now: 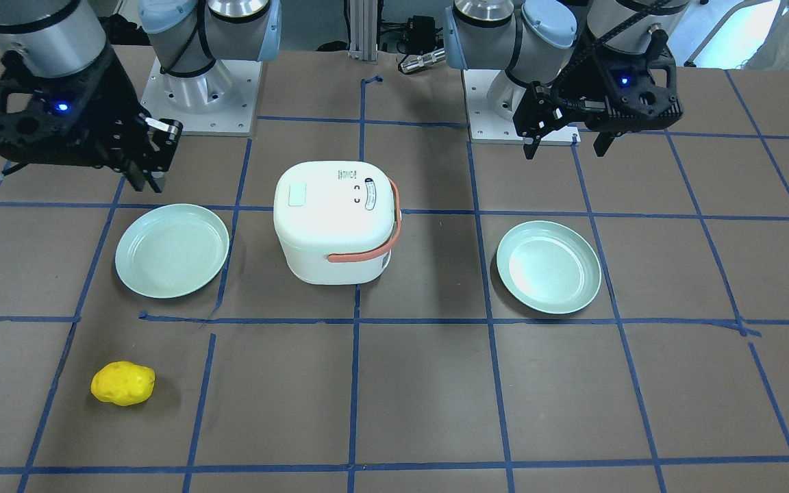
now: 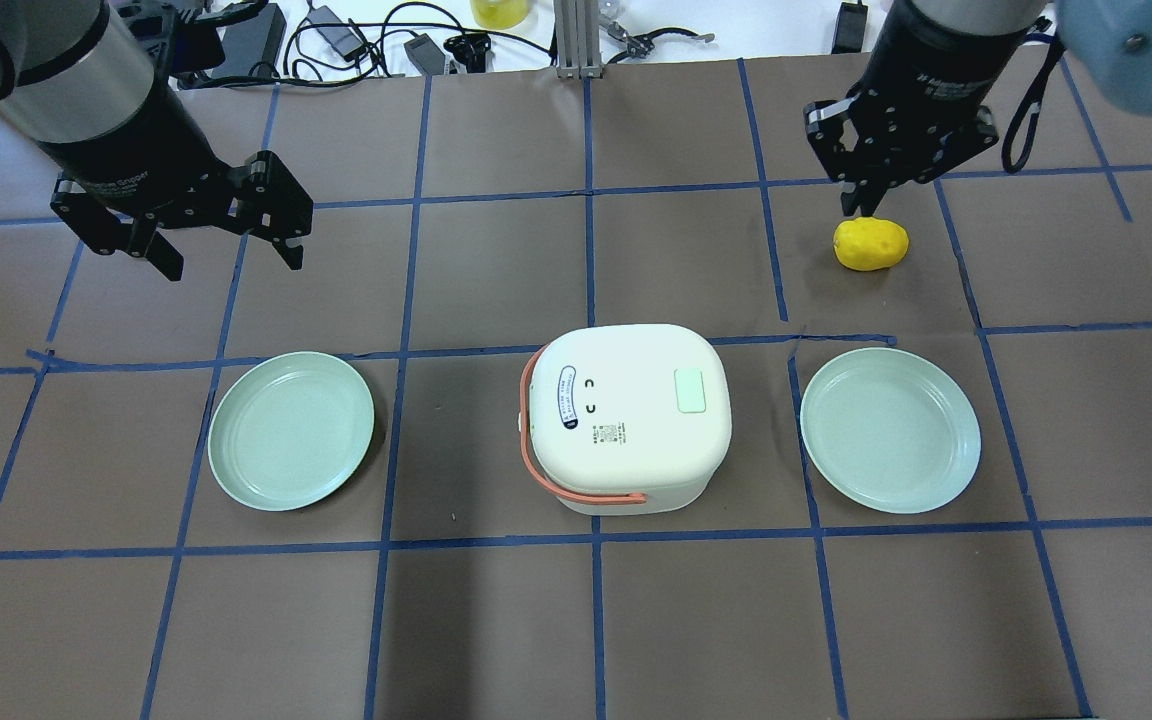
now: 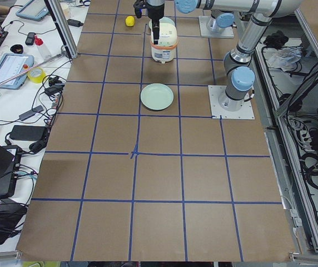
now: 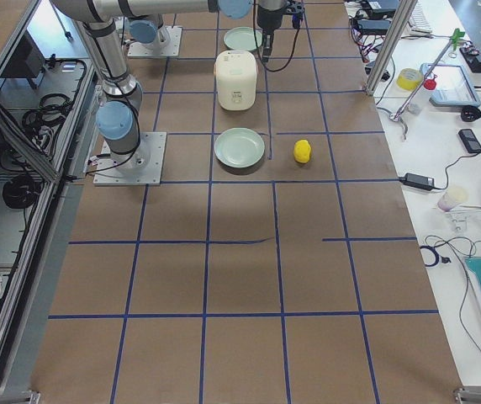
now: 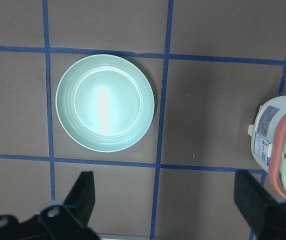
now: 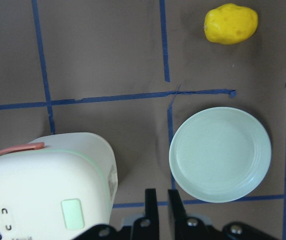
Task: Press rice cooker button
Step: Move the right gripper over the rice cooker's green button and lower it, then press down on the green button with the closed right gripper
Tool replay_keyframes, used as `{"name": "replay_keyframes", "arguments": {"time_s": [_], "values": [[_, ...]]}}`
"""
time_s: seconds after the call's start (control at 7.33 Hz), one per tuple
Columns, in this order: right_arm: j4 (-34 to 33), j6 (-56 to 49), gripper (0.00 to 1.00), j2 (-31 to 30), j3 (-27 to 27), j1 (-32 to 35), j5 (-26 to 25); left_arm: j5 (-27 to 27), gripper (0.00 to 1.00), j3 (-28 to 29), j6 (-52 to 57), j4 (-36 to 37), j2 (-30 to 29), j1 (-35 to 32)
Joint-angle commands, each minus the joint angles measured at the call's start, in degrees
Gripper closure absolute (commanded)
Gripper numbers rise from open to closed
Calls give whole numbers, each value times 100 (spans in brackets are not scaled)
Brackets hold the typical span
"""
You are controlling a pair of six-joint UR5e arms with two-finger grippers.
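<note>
- Nearest the operators' edge, a lumpy yellow potato-looking thing (image 1: 122,383) lies on its own on the brown table with blue tape grid (image 1: 422,397), over on the robot's right side.
- One row back, the white rice cooker with a salmon-pink handle (image 1: 336,219) stands upright mid-table with its lid closed.
- It sits between the right-hand pale green round plate (image 1: 172,250) and the left-hand pale green round plate (image 1: 548,267), and it's apart from both.
- The cooker's pale green rectangular button (image 1: 297,194) is on top of the lid, toward the robot's right, and nothing's touching it.
- Further back toward the bases, the right gripper (image 1: 150,183) hangs in the air with its fingers pinched nearly together and nothing in them.
- The left gripper (image 1: 566,152) hovers too, with its fingers spread wide and empty.
</note>
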Motion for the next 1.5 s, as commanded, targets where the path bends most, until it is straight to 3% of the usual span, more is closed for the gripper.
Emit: {"name": "replay_keyframes", "arguments": {"time_s": [0.0, 0.55, 0.82, 1.36], "values": [[-182, 878, 94, 9, 440, 541, 63, 0, 0, 0, 2, 0, 0, 0], [-1331, 1584, 96, 36, 1458, 1254, 54, 0, 0, 0, -7, 0, 0, 0], [-1396, 1594, 96, 27, 1741, 1395, 63, 0, 0, 0, 2, 0, 0, 0], [-1378, 1524, 95, 71, 1786, 1492, -69, 0, 0, 0, 2, 0, 0, 0]]}}
